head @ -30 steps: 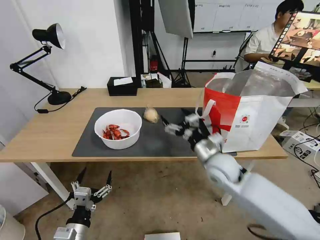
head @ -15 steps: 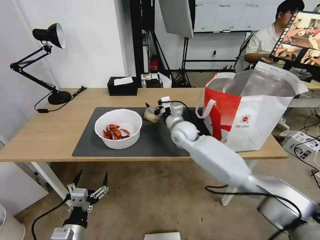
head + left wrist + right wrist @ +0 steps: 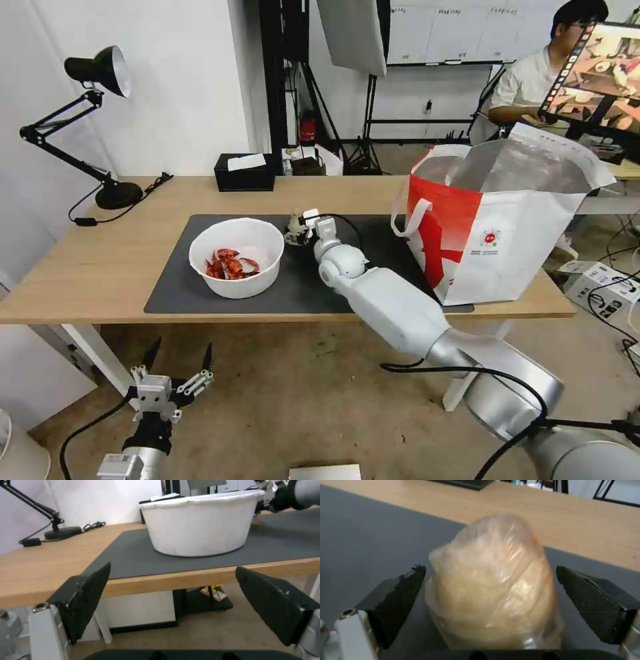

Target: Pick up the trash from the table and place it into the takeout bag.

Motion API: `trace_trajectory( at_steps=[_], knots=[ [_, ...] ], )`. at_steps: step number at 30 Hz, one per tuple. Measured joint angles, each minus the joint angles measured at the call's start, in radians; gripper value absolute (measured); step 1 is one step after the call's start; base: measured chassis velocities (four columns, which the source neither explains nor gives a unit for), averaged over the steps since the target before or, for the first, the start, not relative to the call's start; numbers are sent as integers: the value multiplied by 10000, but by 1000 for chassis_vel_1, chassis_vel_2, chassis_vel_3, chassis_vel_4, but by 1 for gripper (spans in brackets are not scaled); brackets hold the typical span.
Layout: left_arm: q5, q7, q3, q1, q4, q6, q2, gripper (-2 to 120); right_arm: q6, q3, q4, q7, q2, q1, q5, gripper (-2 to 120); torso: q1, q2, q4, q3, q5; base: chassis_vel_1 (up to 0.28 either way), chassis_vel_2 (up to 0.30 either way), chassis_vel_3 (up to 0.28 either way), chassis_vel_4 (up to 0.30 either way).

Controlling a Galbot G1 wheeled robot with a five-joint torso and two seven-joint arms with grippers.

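A knotted clear bag of beige stuff [image 3: 490, 585] lies on the dark grey mat [image 3: 313, 280] of the light-wood table [image 3: 100, 267], just right of the white bowl of red shells [image 3: 237, 257]. My right gripper [image 3: 297, 230] is open around that bag, one finger [image 3: 403, 590] close against it and the other finger [image 3: 586, 597] a little apart. The red-and-white takeout bag [image 3: 507, 220] stands open at the table's right end. My left gripper [image 3: 172, 370] is held open in front of the table's front edge, facing the bowl [image 3: 200, 525].
A black desk lamp [image 3: 100, 73] stands at the table's far left with its cable trailing on the wood. A black tissue box [image 3: 245, 173] sits at the back edge. My right arm [image 3: 400, 313] stretches across the mat's front right part.
My right arm has swung left and away from the takeout bag, and its open gripper now straddles the knotted bag. The left gripper has sunk slightly.
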Motion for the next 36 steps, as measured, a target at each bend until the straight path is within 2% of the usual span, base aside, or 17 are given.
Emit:
trace_trajectory(
  at_steps=[10,14,15,18,19,21,22,25,26,29,30,33,34,36],
  knots=[
    [-12,1,10,-16,45,-73,-63,100,132,215,-751,-443,340,95,-123,97,0,0,0,1,1,0,0,0,0],
    [-12,1,-11,26,28,-122,-89,100,158,358,-932,-631,432,123,-70,78,-1,1,0,0,1,0,0,0,0],
    [-12,1,-11,26,28,-122,-89,100,158,358,-932,-631,432,123,-70,78,-1,1,0,0,1,0,0,0,0],
    [-6,2,-41,67,-6,-154,-99,100,153,415,-856,-642,419,39,-41,65,-1,1,0,0,2,0,0,0,0],
    [-6,2,-41,67,-6,-154,-99,100,153,415,-856,-642,419,39,-41,65,-1,1,0,0,2,0,0,0,0],
    [2,2,-57,100,-32,-170,-110,100,167,420,-467,-604,244,-99,78,52,-1,1,2,1,2,0,0,0,0],
    [2,2,-57,100,-32,-170,-110,100,167,420,-467,-604,244,-99,78,52,-1,1,2,1,2,0,0,0,0],
    [31,5,-59,125,-56,-200,-136,100,338,341,607,-300,-272,-372,201,39,0,1,1,0,2,0,0,0,0],
    [31,5,-59,125,-56,-200,-136,100,338,341,607,-300,-272,-372,201,39,0,1,1,0,2,0,0,0,0],
    [106,5,-4,128,-80,-210,-219,100,975,130,2125,351,-1203,-920,-310,24,0,1,1,0,3,0,0,0,0],
    [106,5,-4,128,-80,-210,-219,100,975,130,2125,351,-1203,-920,-310,24,0,1,1,0,3,0,0,0,0],
    [233,7,96,118,-32,-236,-296,100,1645,101,3570,947,-2052,-1558,-952,13,-1,1,-2,0,5,0,0,0,0],
    [233,7,96,118,-32,-236,-296,100,1645,101,3570,947,-2052,-1558,-952,13,-1,1,-2,0,5,0,0,0,0],
    [301,7,169,113,-24,-244,-320,100,2039,232,4827,1390,-2654,-2116,-1348,7,-1,1,-1,0,5,0,0,0,0]
  ],
)
